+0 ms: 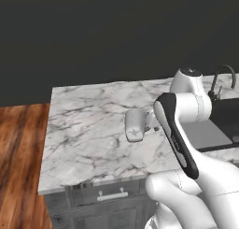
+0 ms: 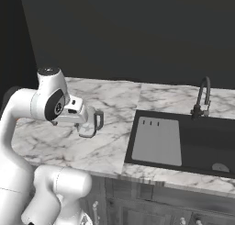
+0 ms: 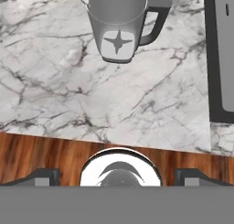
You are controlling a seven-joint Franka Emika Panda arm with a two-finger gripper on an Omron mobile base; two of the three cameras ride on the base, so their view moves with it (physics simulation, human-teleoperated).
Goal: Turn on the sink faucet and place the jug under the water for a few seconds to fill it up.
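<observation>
Grey-white jug (image 3: 118,22) with dark grey star, grey-veined white marble counter (image 3: 59,90), black sink (image 2: 202,143).

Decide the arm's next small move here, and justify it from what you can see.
Probably ease the open tool forward to straddle the jug: it stands upright and ungripped on the marble counter, and no water runs from the faucet.

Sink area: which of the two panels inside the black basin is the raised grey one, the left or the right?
The left one: the grey slotted drainboard fills the sink half nearest the jug; the right half is the dark recessed bowl beneath the faucet.
</observation>
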